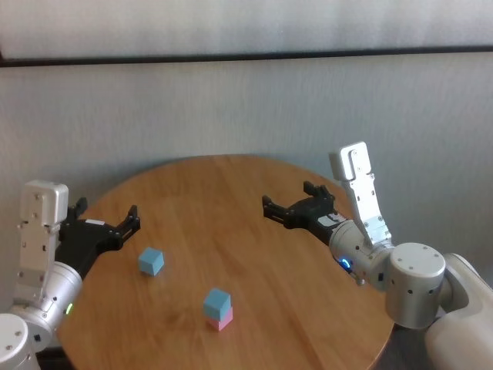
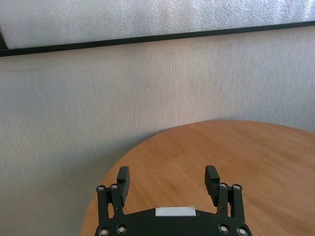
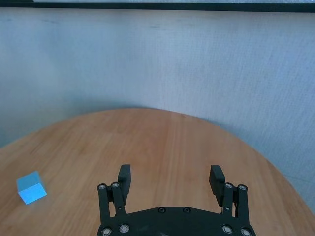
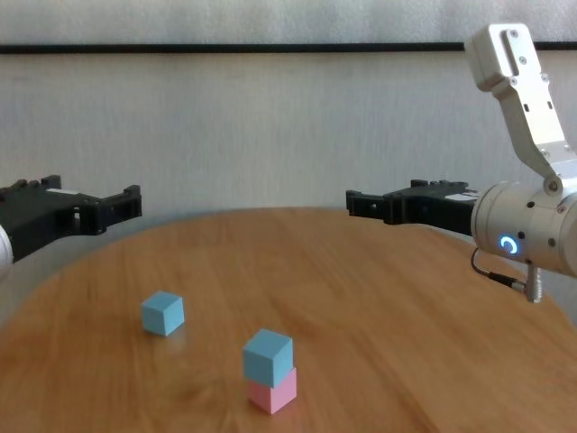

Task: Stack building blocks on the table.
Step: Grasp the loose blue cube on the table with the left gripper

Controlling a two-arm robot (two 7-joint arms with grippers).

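One blue cube point(image 1: 217, 301) is stacked on pink point(image 1: 220, 320); the other blue point(image 1: 151, 261), at ten o'clock, remains unplaced. Left gripper point(image 1: 105, 218) and right gripper point(image 1: 291, 202) are held spread, empty.

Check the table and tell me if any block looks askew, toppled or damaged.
Nothing stands out. One light blue block sits squarely on the pink block, only slightly twisted against it. The second light blue block rests flat on the table, apart from the stack. The left gripper and right gripper hover open and empty.
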